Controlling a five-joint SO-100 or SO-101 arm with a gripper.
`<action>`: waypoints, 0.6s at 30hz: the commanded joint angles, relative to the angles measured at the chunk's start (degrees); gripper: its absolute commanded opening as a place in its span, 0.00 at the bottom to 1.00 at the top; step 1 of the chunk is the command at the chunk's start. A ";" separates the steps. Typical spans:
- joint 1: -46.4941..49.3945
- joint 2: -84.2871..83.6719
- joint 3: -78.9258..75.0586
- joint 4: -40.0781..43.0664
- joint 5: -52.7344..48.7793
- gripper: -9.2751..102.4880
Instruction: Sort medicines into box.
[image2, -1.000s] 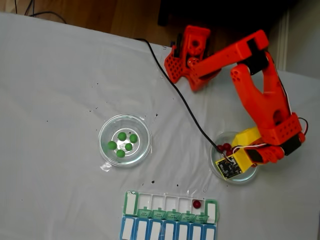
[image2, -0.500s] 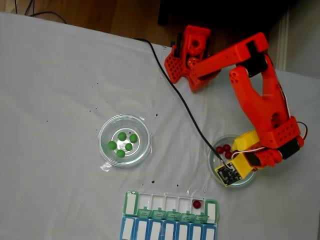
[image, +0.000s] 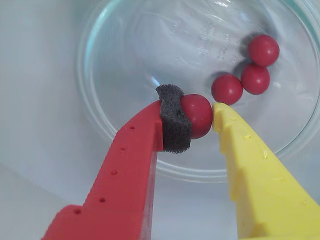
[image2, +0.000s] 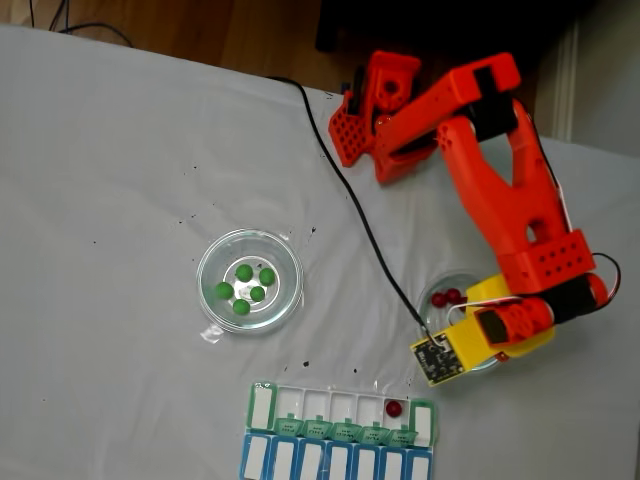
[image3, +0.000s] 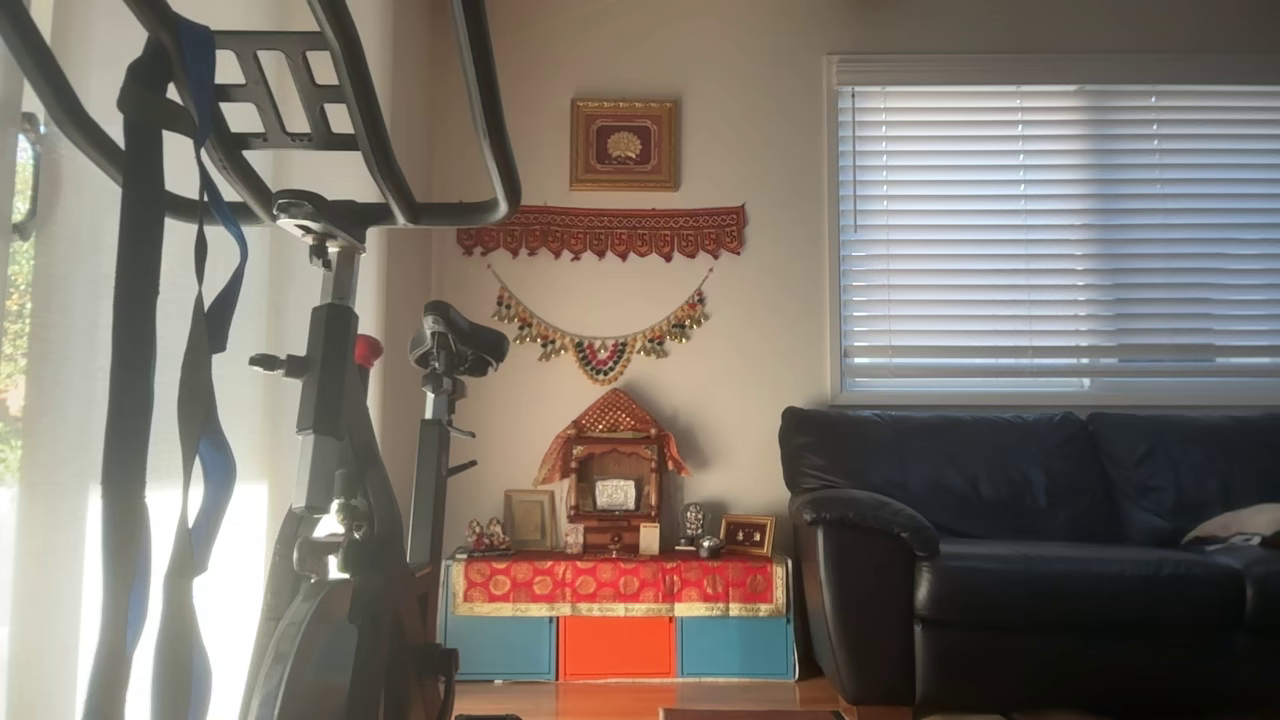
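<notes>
Jaws pinching one dark red pill (image: 197, 116) above the glass dish (image: 100, 125), three more red pills (image: 248, 70) lying inside that dish.

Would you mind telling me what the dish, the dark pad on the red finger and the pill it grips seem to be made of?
Dish: clear glass or hard plastic, glossy; the cloth shows through and its rim glints. Pad: dark grey foam, matte, with a pitted, porous surface. Held red pill: smooth and slightly shiny, possibly a plastic bead or coated pill; the look leaves it open.
</notes>
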 joint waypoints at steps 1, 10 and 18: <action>3.08 7.91 -6.24 -0.62 -2.29 0.10; 15.38 5.71 -11.51 -1.05 -3.96 0.10; 22.32 5.27 -11.87 -1.85 -7.73 0.10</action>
